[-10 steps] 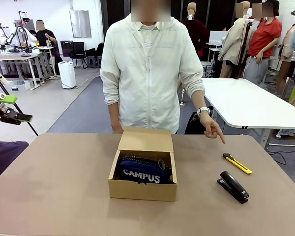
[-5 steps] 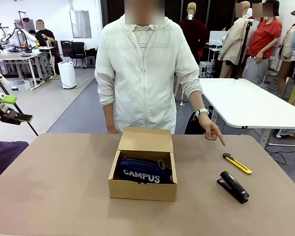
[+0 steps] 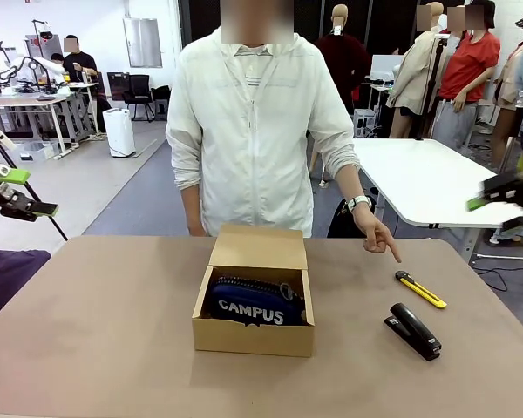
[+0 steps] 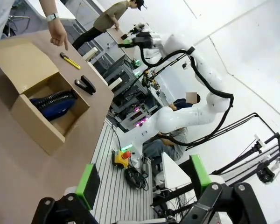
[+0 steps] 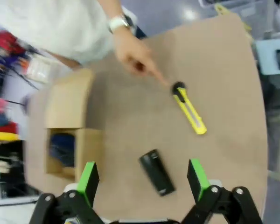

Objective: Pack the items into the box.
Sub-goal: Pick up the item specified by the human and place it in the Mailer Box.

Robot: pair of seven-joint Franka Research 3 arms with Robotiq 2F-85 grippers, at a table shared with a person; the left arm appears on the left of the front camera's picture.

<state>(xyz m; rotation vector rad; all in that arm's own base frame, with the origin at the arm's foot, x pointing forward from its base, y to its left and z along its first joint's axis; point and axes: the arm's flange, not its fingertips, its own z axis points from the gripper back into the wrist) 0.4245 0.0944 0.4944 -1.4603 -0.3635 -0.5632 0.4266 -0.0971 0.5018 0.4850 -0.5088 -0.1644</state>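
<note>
Across the brown table (image 3: 113, 348), at its 12 o'clock edge, a person (image 3: 253, 131) in a white jacket is seen, shifted slightly since a second ago. The person's hand (image 3: 376, 233) is kept as it was then, one finger pointed down toward the utility knife (image 3: 421, 290).

The cardboard box (image 3: 253, 335) is set at mid-table, unmoved, with its lid flap (image 3: 259, 248) folded back at 12 o'clock. The navy pouch (image 3: 253, 305) is already lodged inside it, zipper uppermost, and white lettering reading "CAMPUS" can be read on its near face.

The right gripper (image 3: 506, 193) has newly come into the front view at the 3 o'clock edge, blurred and held above table height. Its green-padded fingers are spread apart with nothing between them, as the right wrist view (image 5: 143, 179) makes plain.

The left gripper (image 3: 26, 192) is held at 9 o'clock, off the table, as before, its fingers likewise parted and empty (image 4: 144, 179).

The black stapler (image 3: 412, 330) is found at 4 o'clock from the box, on the table. The yellow-and-black utility knife is left outside the box at 3 o'clock, just beyond the stapler.
</note>
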